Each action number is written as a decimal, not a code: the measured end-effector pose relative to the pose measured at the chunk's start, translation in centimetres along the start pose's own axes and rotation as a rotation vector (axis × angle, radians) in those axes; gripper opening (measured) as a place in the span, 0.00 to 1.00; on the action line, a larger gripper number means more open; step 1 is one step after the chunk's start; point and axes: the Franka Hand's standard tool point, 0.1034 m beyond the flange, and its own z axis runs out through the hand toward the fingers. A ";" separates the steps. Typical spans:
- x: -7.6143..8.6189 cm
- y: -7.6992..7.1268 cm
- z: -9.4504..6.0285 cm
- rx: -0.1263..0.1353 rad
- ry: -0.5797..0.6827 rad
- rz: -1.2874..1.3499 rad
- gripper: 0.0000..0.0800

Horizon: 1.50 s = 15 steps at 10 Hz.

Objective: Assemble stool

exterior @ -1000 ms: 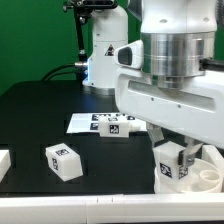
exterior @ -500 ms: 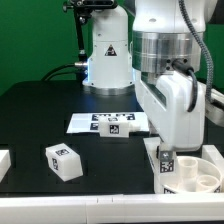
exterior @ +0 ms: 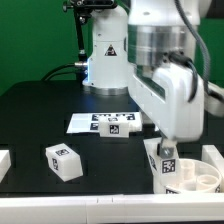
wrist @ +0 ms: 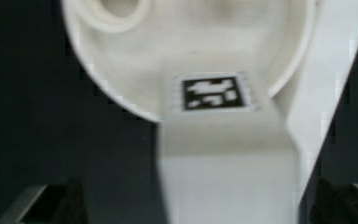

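Observation:
The stool's round white seat disc (exterior: 200, 176) lies at the exterior view's lower right, sockets up. A white block leg (exterior: 167, 166) with a square tag stands upright in the disc's near-left part. My gripper (exterior: 165, 147) hangs straight over that leg, its fingers down either side of the top. In the wrist view the leg (wrist: 220, 150) with its tag runs down the middle, and the seat disc (wrist: 114, 40) curves behind it. The dark fingertips (wrist: 44, 205) sit at both lower corners, with dark gaps between them and the leg. My gripper (wrist: 194, 208) is open.
A loose white tagged block (exterior: 63, 160) lies on the black table at the exterior view's left. The marker board (exterior: 110, 123) lies flat mid-table. A white piece (exterior: 3, 160) shows at the left edge. The arm's white base (exterior: 108, 55) stands behind.
The wrist has turned and shifted over the seat disc with the leg. The jaws, shut on the leg before, now stand apart from it.

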 end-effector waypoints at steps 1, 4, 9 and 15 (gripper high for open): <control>0.4 -0.1 -0.9 0.010 -0.001 -0.001 0.81; 0.3 -0.4 -0.9 0.015 0.001 -0.006 0.81; 3.7 2.8 0.1 0.043 -0.008 -0.445 0.81; 5.9 2.3 -0.9 0.053 0.005 -1.076 0.81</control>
